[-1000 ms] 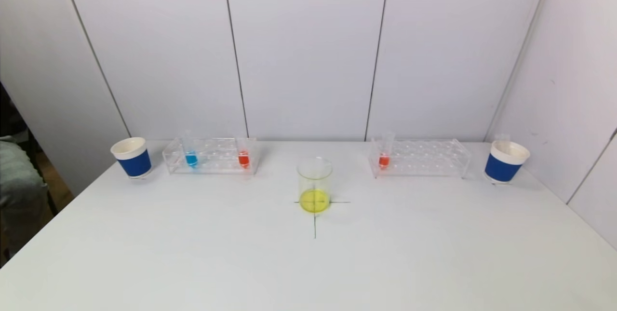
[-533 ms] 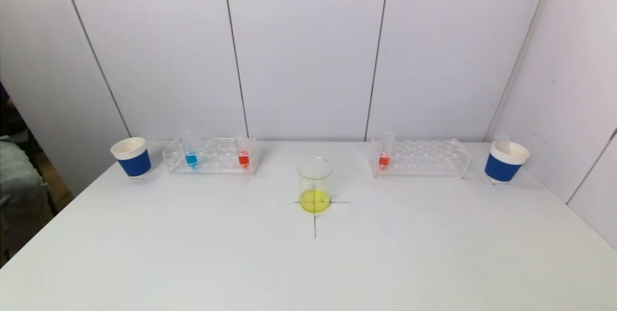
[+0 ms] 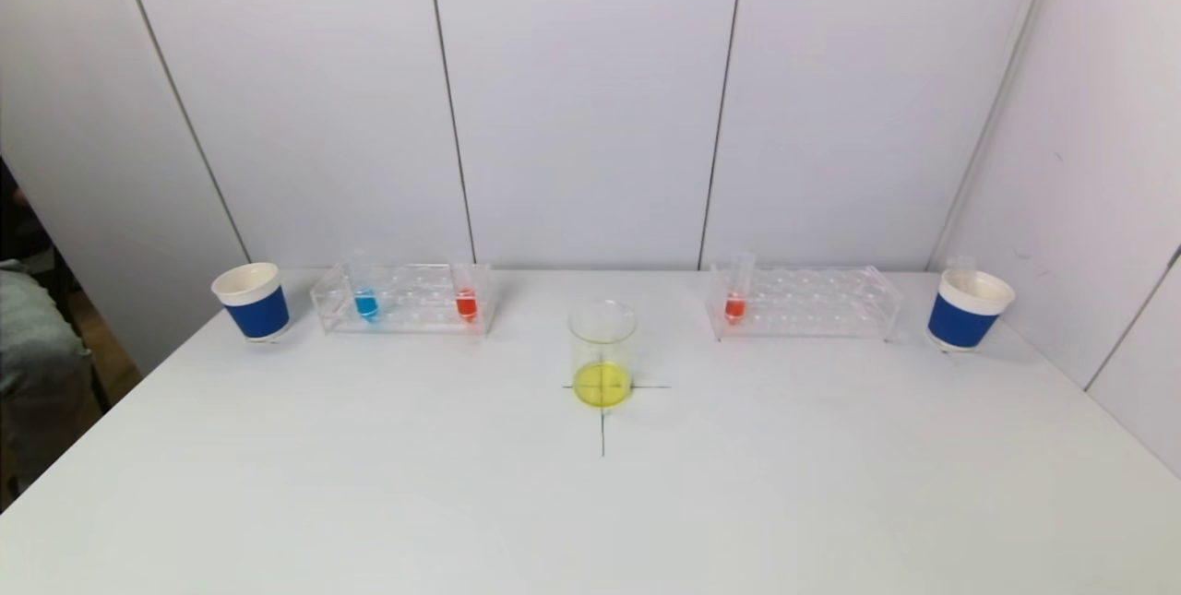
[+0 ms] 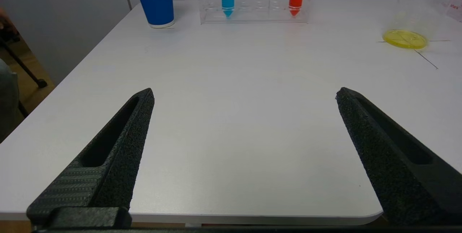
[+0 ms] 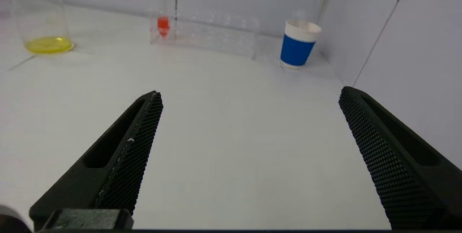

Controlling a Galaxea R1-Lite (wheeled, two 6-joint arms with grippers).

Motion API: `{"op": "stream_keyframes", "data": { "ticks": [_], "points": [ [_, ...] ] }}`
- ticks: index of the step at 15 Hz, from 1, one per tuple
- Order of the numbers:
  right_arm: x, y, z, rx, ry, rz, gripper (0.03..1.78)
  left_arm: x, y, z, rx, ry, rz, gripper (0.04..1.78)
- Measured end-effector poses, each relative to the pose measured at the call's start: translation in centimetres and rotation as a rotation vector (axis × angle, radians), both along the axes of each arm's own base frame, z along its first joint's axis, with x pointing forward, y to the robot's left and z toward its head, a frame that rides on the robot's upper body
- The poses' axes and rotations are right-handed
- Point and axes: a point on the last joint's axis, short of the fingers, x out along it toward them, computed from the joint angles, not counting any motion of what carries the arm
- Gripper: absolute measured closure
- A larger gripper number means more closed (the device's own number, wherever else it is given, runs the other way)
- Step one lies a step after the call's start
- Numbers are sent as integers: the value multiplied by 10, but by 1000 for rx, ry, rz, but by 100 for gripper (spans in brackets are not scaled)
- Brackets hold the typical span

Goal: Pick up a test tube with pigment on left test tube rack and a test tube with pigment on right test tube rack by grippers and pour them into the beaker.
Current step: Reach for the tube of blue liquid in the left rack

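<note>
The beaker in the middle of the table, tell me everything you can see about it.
The beaker is a clear, glass-like cylinder with an open top. It stands upright on the white table, centred on a thin cross drawn there, between the two racks and nearer the robot. A shallow layer of yellow liquid covers its bottom; the rest is empty. Faint red shows behind it in the left wrist view. Nothing touches it but the table.

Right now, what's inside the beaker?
A shallow layer of yellow liquid at the bottom of the beaker; the rest is empty. It stands on a cross mark, whose centre shows only dimly through the liquid.
</note>
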Motion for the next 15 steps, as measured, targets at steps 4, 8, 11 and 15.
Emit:
{"op": "stream_keyframes", "data": {
  "ticks": [4,8,11,15],
  "points": [
    [0,0,-4,29,38,9,4,0,0,0,0,0,0,6],
    [0,0,-4,61,43,6,4,0,0,0,0,0,0,6],
    [0,0,-4,85,41,2,4,0,0,0,0,0,0,6],
    [0,0,-4,90,41,2,4,0,0,0,11,0,2,6]
  ]
}}
